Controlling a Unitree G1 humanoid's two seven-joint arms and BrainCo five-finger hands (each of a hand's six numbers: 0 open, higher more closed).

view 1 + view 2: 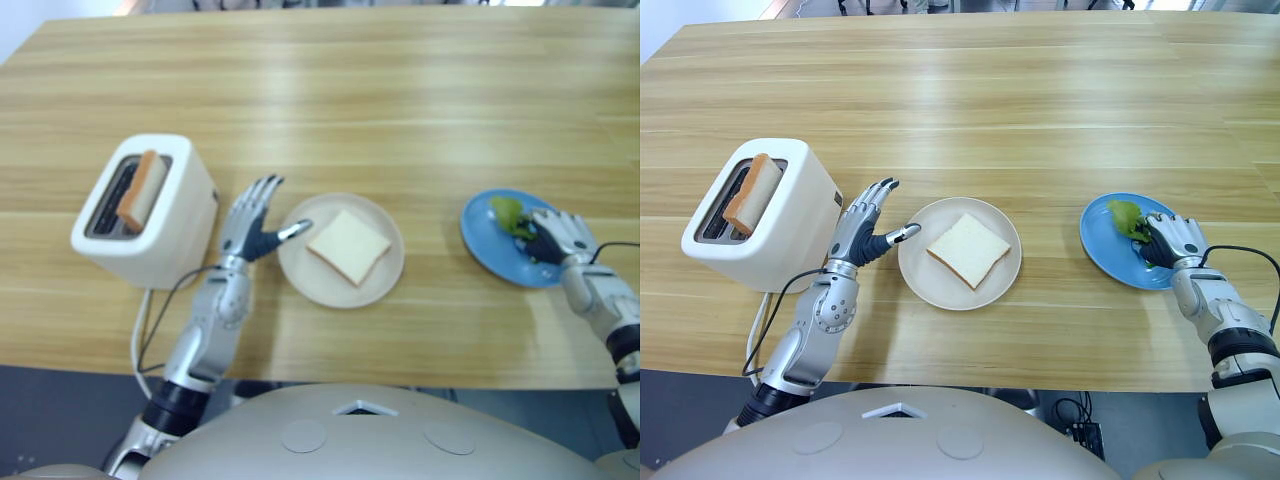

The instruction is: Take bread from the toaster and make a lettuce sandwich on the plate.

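Left eye view: round beige plate (335, 295) sits mid-table, smooth and matte. A square white bread slice (348, 246) lies flat on it. Left of the beige plate is a boxy cream toaster (165, 230) with rounded corners. A second slice (143, 187) stands upright in its slot, brown crust showing. Left hand (248, 228) is between toaster and beige plate, fingers spread wide, holding nothing, thumb tip at the rim.

Right eye view: right of the beige plate, well apart, is a round glossy blue plate (1105, 255) with crinkled green lettuce (1127, 217) on it. Right hand (1175, 240) is over the blue plate, touching the lettuce; can't tell if it has hold. Table (1040, 110) is light wood grain.
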